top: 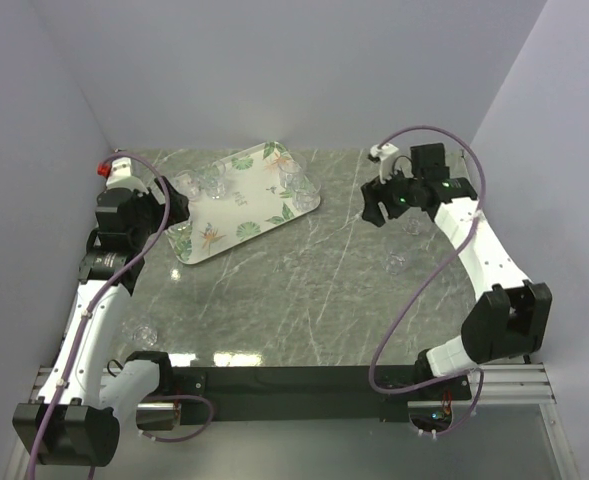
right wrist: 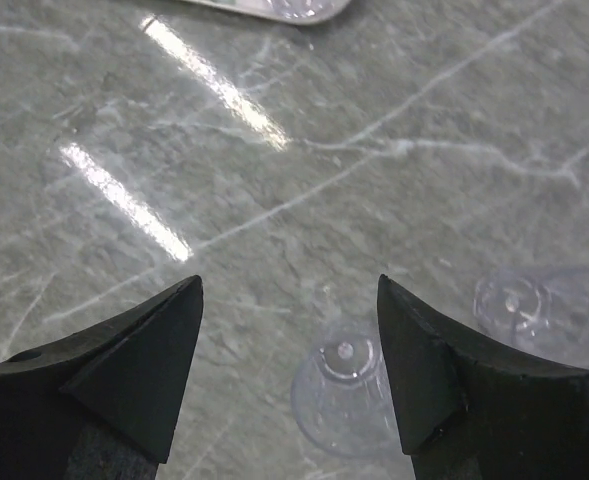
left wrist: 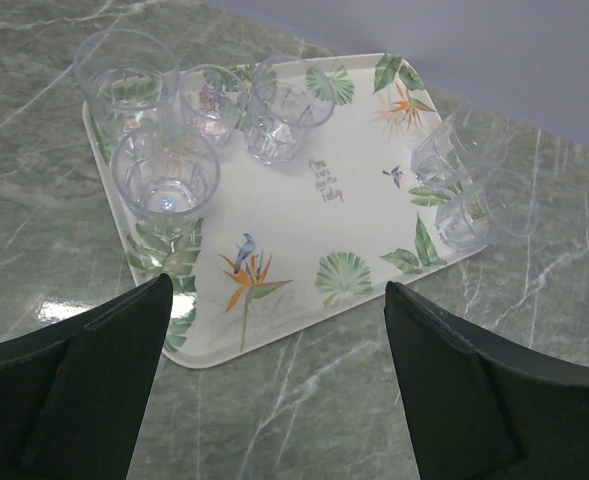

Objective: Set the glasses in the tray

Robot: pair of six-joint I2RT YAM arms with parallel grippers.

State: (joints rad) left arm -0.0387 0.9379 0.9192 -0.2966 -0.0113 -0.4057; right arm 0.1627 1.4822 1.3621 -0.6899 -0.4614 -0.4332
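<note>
The leaf-printed tray (top: 259, 205) lies at the back left, and it also shows in the left wrist view (left wrist: 304, 230). Several clear glasses stand on it: a cluster at its left end (left wrist: 164, 180) and two at its right edge (left wrist: 479, 205). My left gripper (left wrist: 279, 330) is open and empty, at the tray's left end. My right gripper (top: 376, 212) is open and empty above the table. A clear glass (right wrist: 344, 395) sits on the table near its right finger, with another glass (right wrist: 539, 305) to the right.
Two loose glasses show right of centre in the top view (top: 411, 225) (top: 396, 263). Another glass (top: 139, 330) sits beside the left arm near the front edge. Grey walls close the back and sides. The tray's corner (right wrist: 274, 8) shows at the top of the right wrist view.
</note>
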